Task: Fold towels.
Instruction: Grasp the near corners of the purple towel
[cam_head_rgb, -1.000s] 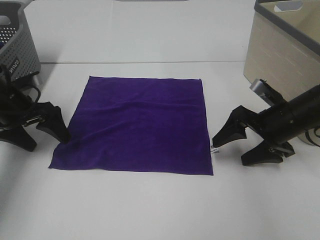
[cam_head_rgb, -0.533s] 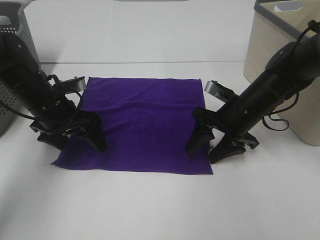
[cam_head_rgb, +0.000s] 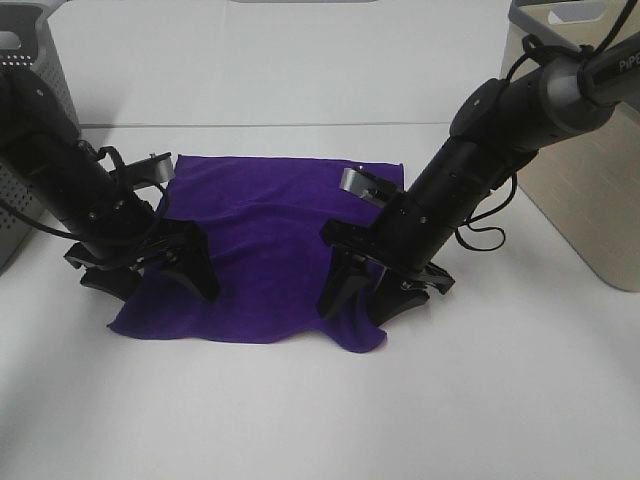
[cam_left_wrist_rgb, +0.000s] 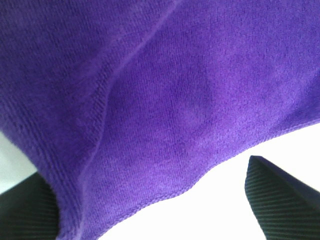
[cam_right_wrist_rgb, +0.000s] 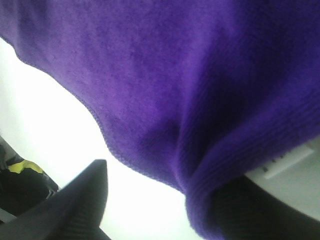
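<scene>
The deep purple towel (cam_head_rgb: 265, 230) lies on the white table (cam_head_rgb: 300, 420). Its left part is flat and its right part is bunched and pushed toward the middle. My left gripper (cam_head_rgb: 150, 278) is open and straddles the towel's near left edge. The towel fills the left wrist view (cam_left_wrist_rgb: 165, 90), with one finger on either side of it. My right gripper (cam_head_rgb: 365, 300) is part closed on the towel's near right corner, with the cloth (cam_right_wrist_rgb: 165, 75) between its fingers. The white tag (cam_right_wrist_rgb: 282, 161) shows beside one finger.
A grey perforated basket (cam_head_rgb: 30, 90) stands at the back left behind my left arm. A beige bin (cam_head_rgb: 590, 150) stands at the right, beside my right arm. Bare white table lies in front of the towel.
Both arms swung in from the sides onto the towel. My right gripper then slid left and dragged the towel's right edge inward, bunching it. My left gripper has barely moved over the last half second.
</scene>
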